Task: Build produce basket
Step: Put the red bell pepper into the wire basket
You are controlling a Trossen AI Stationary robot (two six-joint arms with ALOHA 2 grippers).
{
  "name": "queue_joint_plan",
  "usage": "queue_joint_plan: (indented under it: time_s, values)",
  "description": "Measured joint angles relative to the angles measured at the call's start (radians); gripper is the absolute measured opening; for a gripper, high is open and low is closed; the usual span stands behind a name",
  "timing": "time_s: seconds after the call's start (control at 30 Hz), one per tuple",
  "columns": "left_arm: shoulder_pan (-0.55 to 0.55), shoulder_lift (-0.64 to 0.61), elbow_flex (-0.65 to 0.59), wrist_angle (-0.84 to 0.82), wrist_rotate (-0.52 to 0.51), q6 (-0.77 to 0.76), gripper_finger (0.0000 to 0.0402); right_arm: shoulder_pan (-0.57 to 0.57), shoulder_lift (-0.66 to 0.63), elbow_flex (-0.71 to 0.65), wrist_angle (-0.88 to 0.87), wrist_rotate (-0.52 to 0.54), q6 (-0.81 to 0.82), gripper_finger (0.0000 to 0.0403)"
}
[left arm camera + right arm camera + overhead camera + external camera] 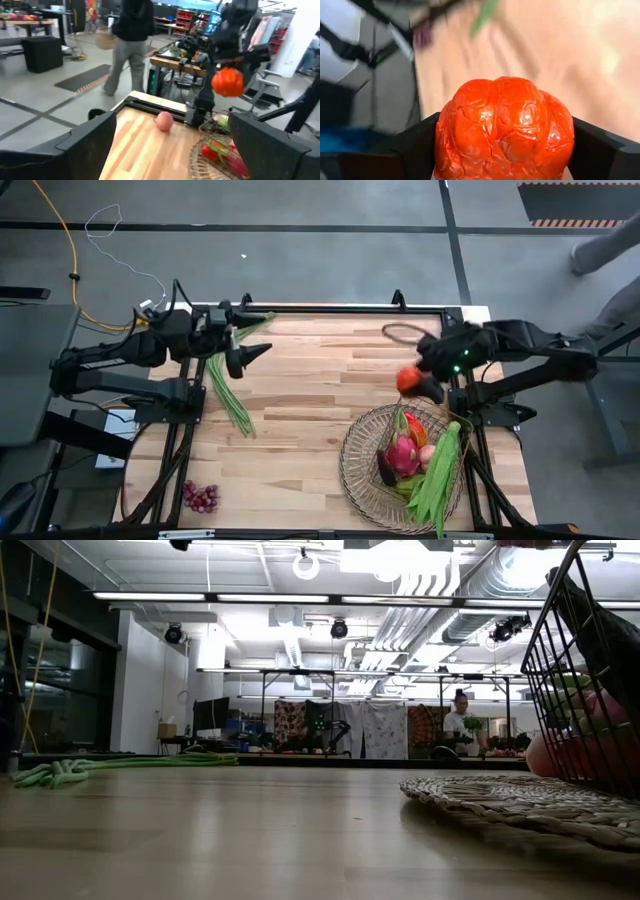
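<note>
The right gripper point(412, 382) hung above the table point(300, 380) just past the basket's point(352, 465) far rim, its fingers clamped on the orange-red pumpkin point(504, 131). The left gripper point(250, 355) was raised near the table's far left corner with its fingers spread apart and holding nothing, over a green bean bunch point(230, 395). The basket sat at the near right corner holding a pink dragon fruit point(402, 455), a red pepper point(415, 428), a peach point(427, 454) and more beans point(438, 470) (the purple grapes point(200, 497) lay at the near left corner).
</note>
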Motion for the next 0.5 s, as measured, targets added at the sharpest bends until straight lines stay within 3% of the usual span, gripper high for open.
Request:
queue_joint_plan:
  time_s: [0.2, 0.5]
  values:
    - [-0.031, 0.018, 0.000, 0.000, -0.046, -0.017, 0.0369, 0.162, 0.001, -0.081, -0.167, -0.098, 0.346, 0.0331]
    - [-0.020, 0.019, 0.000, 0.000, -0.070, -0.017, 0.0369, 0.419, 0.003, -0.344, -0.117, -0.083, 0.756, 0.0331]
